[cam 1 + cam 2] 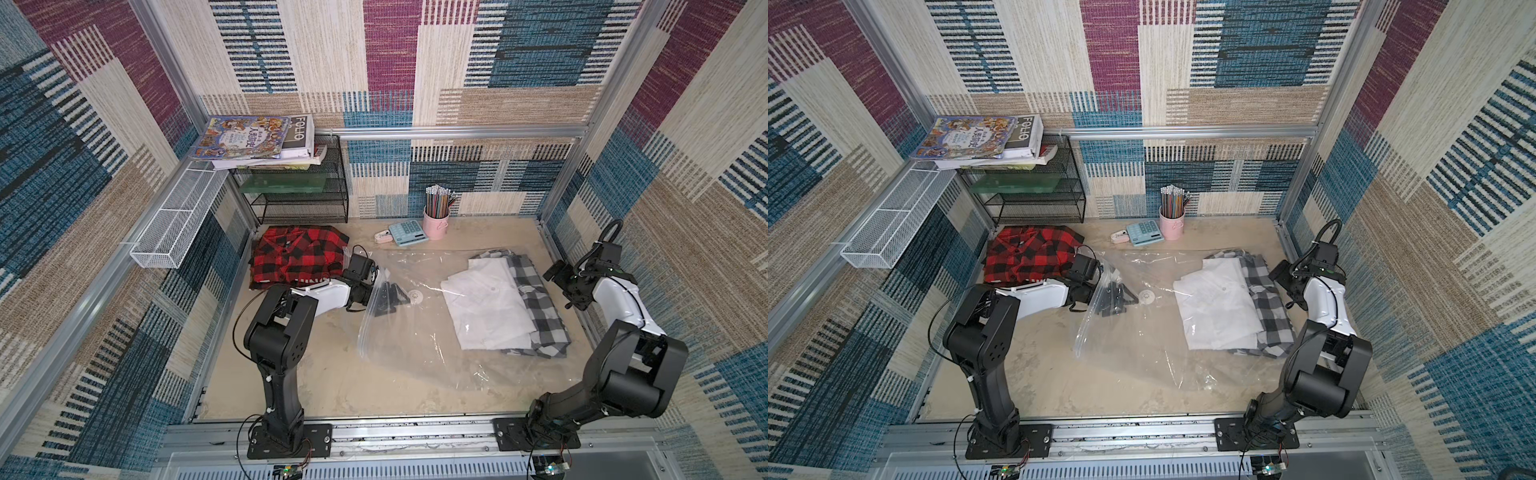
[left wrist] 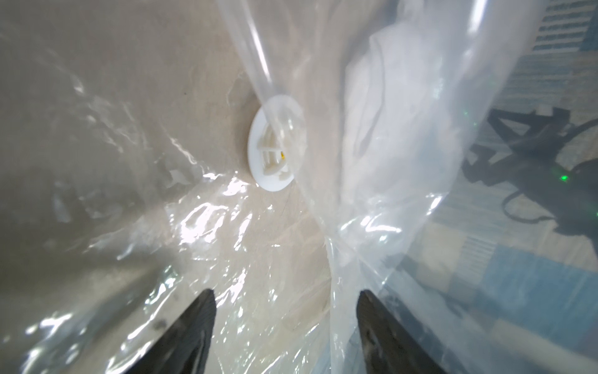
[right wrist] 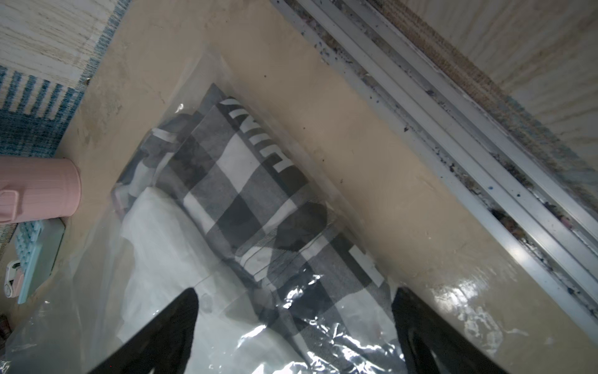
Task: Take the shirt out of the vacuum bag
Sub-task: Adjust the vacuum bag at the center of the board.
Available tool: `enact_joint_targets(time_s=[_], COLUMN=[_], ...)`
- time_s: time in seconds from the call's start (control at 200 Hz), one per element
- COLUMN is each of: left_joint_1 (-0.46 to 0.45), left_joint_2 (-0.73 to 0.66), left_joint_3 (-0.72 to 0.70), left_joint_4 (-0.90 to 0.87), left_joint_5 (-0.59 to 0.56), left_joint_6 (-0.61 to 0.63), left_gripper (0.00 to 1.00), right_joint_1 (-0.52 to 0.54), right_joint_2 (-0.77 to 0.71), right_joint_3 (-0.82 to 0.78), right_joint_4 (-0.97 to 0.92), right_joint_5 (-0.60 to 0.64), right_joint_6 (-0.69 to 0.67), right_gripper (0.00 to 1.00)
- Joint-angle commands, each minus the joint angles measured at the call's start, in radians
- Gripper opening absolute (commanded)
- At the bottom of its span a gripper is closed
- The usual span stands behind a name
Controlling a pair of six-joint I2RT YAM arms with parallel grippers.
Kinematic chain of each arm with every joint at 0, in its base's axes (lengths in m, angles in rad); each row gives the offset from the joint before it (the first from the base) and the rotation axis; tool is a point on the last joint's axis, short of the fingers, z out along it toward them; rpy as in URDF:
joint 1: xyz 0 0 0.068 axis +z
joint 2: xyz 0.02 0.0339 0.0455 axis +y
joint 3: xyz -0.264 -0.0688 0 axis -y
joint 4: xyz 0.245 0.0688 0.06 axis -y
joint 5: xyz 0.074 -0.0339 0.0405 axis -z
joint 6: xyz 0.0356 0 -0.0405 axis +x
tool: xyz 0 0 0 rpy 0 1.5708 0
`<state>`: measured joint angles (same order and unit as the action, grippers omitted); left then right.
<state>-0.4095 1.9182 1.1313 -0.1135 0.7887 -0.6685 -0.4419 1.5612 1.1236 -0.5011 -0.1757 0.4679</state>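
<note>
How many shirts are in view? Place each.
3. Red plaid shirt at the back left, outside the bag; white shirt and grey checked shirt inside it, overlapping. More may be hidden beneath.

Vacuum bag [image 1: 415,345]: thin clear plastic, glossy, crinkled, throwing bright glints; its valve [image 2: 276,152] is smooth white plastic. White shirt [image 1: 482,307] and grey checked shirt [image 1: 540,303] are matt woven cloth, as is the red plaid shirt [image 1: 299,257]. Tabletop [image 1: 332,386] beige, matt, slightly blotchy; side rail [image 3: 453,129] bare metal, scuffed and speckled
</note>
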Motion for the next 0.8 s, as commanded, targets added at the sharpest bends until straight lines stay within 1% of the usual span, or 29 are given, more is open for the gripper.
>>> enact_joint_targets(time_s=[0.0,0.15,0.356,0.426,0.521,0.651,0.796], left_joint_1=[-0.001,-0.002,-0.002,-0.002,-0.002,-0.001,-0.002], left_joint_2=[0.002,-0.001,0.004,0.007,0.011,0.015,0.015], left_joint_3=[0.004,0.004,0.004,0.004,0.004,0.005,0.002], left_joint_4=[0.006,0.002,0.009,0.010,0.010,-0.004,-0.016], left_joint_5=[0.026,0.033,0.045,0.050,0.059,0.064,0.066], left_joint_6=[0.015,0.018,0.018,0.020,0.025,0.038,0.047], left_gripper=[0.71,0.71,0.71,0.70,0.70,0.70,0.70], right_joint_1=[-0.012,-0.038,-0.085,-0.105,-0.102,-0.087,-0.082], right_joint_2=[0.080,0.146,0.219,0.240,0.280,0.351,0.431], right_joint_3=[0.015,0.016,0.020,0.017,0.052,0.120,0.169], right_joint_4=[0.026,0.062,0.128,0.173,0.192,0.179,0.183], right_joint_5=[-0.053,-0.093,-0.223,-0.296,-0.360,-0.354,-0.376], right_joint_6=[-0.094,-0.127,-0.149,-0.145,-0.151,-0.152,-0.146], right_gripper=[0.96,0.96,0.97,0.97,0.98,0.98,0.98])
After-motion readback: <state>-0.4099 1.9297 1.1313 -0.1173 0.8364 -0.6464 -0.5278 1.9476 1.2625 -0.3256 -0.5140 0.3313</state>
